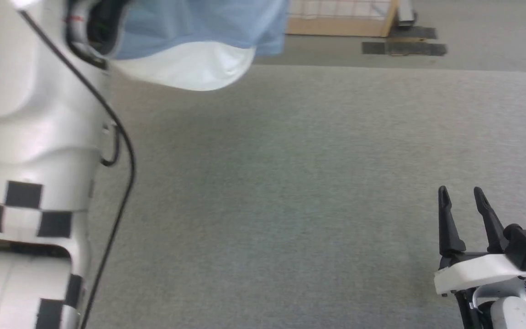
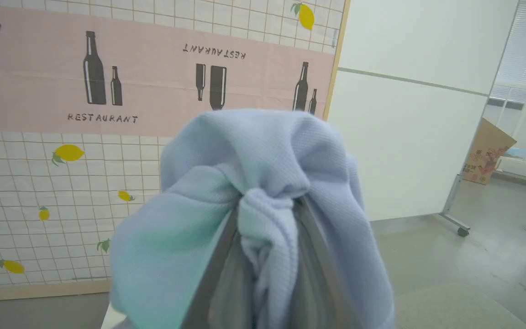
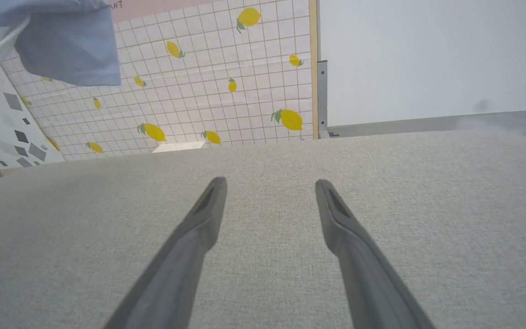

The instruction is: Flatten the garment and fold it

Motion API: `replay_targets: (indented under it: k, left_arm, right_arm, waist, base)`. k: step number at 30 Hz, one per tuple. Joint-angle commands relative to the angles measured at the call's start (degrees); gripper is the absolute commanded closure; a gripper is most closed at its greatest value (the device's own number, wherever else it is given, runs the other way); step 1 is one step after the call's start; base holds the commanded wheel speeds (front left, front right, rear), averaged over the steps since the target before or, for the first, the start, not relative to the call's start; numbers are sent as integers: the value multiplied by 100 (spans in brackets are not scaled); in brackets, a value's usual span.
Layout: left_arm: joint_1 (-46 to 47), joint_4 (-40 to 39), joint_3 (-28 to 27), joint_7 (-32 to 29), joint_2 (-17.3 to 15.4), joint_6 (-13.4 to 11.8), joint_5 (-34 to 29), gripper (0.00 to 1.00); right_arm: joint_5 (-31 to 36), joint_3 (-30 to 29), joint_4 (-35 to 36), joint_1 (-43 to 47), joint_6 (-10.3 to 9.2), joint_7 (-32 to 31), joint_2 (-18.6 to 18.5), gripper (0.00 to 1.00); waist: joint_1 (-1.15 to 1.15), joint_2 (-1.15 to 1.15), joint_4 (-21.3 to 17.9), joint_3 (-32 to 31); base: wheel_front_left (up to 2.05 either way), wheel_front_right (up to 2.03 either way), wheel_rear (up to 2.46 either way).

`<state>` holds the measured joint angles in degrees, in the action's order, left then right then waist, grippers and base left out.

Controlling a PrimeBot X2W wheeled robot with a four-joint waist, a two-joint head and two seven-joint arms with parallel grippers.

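1. Left gripper (image 2: 267, 203) is clenched on a bunch of the light blue soft-knit polo shirt (image 2: 254, 151), which drapes over both long fingers (image 2: 213, 278) (their tips are buried in the cloth).
2. That shirt hangs in the air at the head view's upper left, beside the pale left forearm (image 1: 34, 114), with white cloth along its lower edge, clear of the grey woven table surface (image 1: 290, 183).
3. Behind stands a white grid-patterned screen with yellow lemons (image 3: 226, 91), crossed by a pink "RESTAURANT" band (image 2: 153, 91).
4. Right gripper (image 1: 460, 192), lower right, has its jaws spread wide, grasping nothing, low over the grey surface.
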<state>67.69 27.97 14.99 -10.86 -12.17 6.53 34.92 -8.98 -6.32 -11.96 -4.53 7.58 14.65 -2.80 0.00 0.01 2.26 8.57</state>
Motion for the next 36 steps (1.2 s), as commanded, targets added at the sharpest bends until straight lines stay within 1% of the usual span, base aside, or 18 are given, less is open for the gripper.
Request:
replay_targets:
  k: [1,5,10,14,17,21,26,29,32,33,34,35,36]
  left_arm:
    - [-151,-83,89,-27,76,41,57,100]
    - [-386,-213,333,-162,233,61,164,100]
    - [-736,-231,656,-285,431,76,282,100]
    - [-1167,-52,987,-376,555,83,334,100]
    - [-1515,250,1255,-523,598,87,391,100]
    - [-1862,792,1731,-982,603,91,325,100]
    - [-2090,1468,2226,-1915,651,85,296,100]
    - [-2167,1761,2411,-2416,697,18,300,100]
    - [-2211,1901,2487,-2711,752,-41,364,100]
    - [-2216,1910,2482,-2747,765,-46,399,91]
    - [-2216,1909,2474,-2785,783,-50,445,51]
    - [-2202,1901,2474,-2797,791,-63,458,0]
    - [-2190,1887,2445,-2811,803,-78,509,0]
  right_arm:
    - [-44,-36,-16,78,-9,34,-8,0]
    - [-68,-102,-21,116,-9,34,-8,0]
    - [-91,-156,-29,145,-9,34,-8,0]
    - [-120,-154,-23,141,-9,34,-8,0]
    - [-148,-123,-20,116,-9,34,-8,0]
    - [-169,-142,-5,89,-9,35,-8,0]
    - [-167,-154,0,77,-9,35,-8,0]
    - [-183,-130,-17,76,-9,35,-8,0]
    - [-210,-82,-41,67,-9,35,-8,0]
    - [-216,-78,-45,68,-9,35,-8,0]
    - [-221,-72,-51,75,-9,35,-8,0]
    - [-224,-65,-58,82,-9,35,-8,0]
    - [-223,-57,-68,95,-9,35,-8,0]
  waist:
    - [0,-1,-400,-221]
    - [0,-1,-646,-226]
    - [0,-1,-840,-185]
    - [0,-1,-953,-106]
    - [0,-1,-1021,-19]
    - [0,-1,-1039,96]
    - [0,-1,-1009,205]
    - [0,-1,-981,246]
    - [0,-1,-944,276]
    - [0,-1,-925,279]
    - [0,-1,-896,273]
    - [0,-1,-874,264]
    - [0,-1,-840,243]
  base:
    - [0,0,0]
    - [0,0,0]
    - [0,0,0]
    - [0,0,0]
    - [0,0,0]
    - [0,0,0]
    - [0,0,0]
    - [0,0,0]
    - [0,0,0]
    - [0,0,0]
    - [0,0,0]
    - [0,0,0]
    - [0,0,0]
